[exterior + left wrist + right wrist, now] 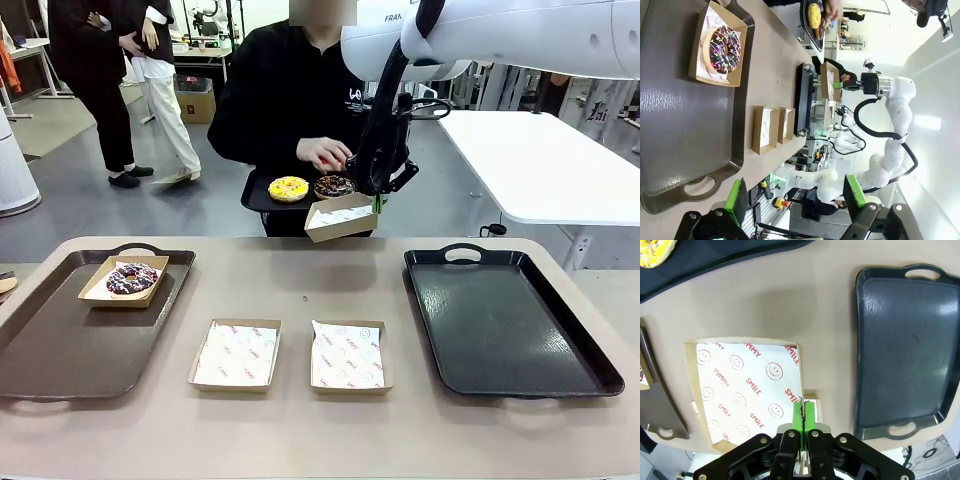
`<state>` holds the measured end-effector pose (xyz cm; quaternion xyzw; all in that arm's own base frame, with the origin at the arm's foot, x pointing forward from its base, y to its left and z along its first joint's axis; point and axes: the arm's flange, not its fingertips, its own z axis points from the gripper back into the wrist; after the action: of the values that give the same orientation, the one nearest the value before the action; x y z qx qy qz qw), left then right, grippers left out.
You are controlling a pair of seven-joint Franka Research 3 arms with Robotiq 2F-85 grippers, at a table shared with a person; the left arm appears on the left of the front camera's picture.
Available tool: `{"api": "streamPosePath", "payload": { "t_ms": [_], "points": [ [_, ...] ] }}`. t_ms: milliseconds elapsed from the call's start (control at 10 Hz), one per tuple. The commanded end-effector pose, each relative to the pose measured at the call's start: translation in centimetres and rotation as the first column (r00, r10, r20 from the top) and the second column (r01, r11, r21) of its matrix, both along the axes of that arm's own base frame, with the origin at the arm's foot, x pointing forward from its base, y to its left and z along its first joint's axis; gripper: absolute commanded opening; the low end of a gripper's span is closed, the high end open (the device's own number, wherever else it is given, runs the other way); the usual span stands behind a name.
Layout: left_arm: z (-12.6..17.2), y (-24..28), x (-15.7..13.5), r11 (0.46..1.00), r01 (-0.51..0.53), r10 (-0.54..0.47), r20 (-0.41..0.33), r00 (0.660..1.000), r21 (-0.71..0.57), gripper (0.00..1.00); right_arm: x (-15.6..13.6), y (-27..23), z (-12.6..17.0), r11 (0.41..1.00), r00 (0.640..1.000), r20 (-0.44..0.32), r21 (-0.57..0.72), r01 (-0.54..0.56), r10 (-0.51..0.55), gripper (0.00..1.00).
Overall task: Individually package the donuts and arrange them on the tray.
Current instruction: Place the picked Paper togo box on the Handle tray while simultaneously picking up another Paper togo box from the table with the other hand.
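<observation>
My right gripper (378, 200) (803, 412) is shut on the rim of an empty paper-lined box (340, 218) (745, 385) and holds it in the air at the table's far edge. Just behind the box, a person holds a black tray (256, 197) carrying a yellow-glazed donut (288, 188) (655, 250) and a dark chocolate donut (333, 186). The person's hand (323, 154) hovers over the chocolate one. A sprinkled chocolate donut (131, 278) (725, 47) lies in a box on the brown tray (60, 340) at left. My left gripper (795, 200) is open off to the left of that tray.
Two empty lined boxes (236, 355) (347, 355) sit side by side at the middle front of the table. A bare black tray (510, 320) (905, 345) lies at the right. Other people stand far back at the left.
</observation>
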<state>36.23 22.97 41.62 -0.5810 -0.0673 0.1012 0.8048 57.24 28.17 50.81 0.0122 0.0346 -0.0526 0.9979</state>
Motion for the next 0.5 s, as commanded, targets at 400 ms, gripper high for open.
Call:
{"api": "streamPosePath", "payload": {
  "t_ms": [400],
  "points": [
    [0.06,-0.1,-0.49,1.0,-0.002,0.002,0.004,1.0,0.017,1.0,-0.04,-0.19,0.09,1.0,1.0,0.005,0.002,0.003,-0.003,0.0]
  ]
}}
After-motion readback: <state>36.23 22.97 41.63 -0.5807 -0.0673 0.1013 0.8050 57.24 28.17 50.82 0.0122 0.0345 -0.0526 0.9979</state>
